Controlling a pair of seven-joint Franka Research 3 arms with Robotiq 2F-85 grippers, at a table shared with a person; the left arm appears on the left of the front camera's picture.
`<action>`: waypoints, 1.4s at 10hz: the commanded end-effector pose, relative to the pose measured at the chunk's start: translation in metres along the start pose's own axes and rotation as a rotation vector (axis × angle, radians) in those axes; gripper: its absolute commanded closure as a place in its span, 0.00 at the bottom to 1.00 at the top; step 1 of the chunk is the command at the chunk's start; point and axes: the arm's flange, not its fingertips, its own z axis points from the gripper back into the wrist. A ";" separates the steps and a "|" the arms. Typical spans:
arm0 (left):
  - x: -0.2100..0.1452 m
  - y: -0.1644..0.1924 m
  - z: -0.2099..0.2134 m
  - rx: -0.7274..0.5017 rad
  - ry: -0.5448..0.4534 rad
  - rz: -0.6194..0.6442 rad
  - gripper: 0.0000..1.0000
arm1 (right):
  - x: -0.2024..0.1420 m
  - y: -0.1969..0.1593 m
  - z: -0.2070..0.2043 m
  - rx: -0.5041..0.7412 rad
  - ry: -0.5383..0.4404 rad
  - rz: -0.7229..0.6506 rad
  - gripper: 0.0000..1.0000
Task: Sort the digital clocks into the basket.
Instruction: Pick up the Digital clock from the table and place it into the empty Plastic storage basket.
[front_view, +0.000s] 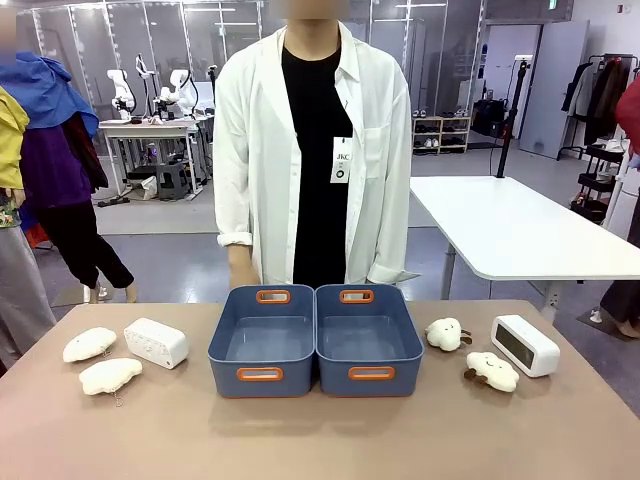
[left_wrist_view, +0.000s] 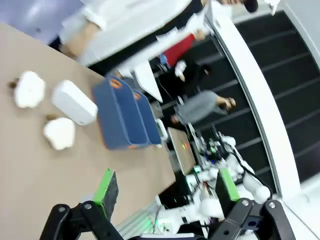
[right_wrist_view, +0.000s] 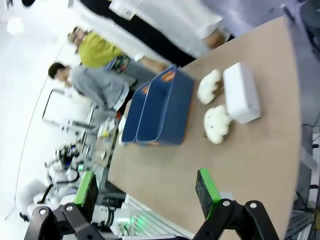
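Digital clocks both lie on the counter (front_view: 320, 440), outside the bins, so I judge the sorting has not begun. Nearest, the left tool (left_wrist_view: 167, 187) and right tool (right_wrist_view: 146, 189) hang above the counter's edge, jaws spread wide and holding nothing. Each clock has two cream plush toys just beside it: the left clock (front_view: 157, 343) lies toward the left end and the right clock (front_view: 525, 345) toward the right end. Between them stand two touching blue-grey bins, the left basket (front_view: 225, 375) and the right basket (front_view: 405, 375), both empty. The next move probably calls for either tool to come down over its own clock, clear of the toys. A person (front_view: 315, 150) stands behind the bins.
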 end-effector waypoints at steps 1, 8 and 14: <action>0.018 0.001 -0.008 0.072 -0.036 -0.014 0.00 | 0.011 0.014 -0.020 -0.077 -0.019 -0.010 0.00; 0.000 0.000 0.000 0.000 0.000 0.000 0.00 | 0.000 0.000 0.000 0.000 0.000 0.000 0.00; 0.000 0.000 0.000 0.000 0.000 0.000 0.00 | 0.000 0.000 0.000 0.000 0.000 0.000 0.00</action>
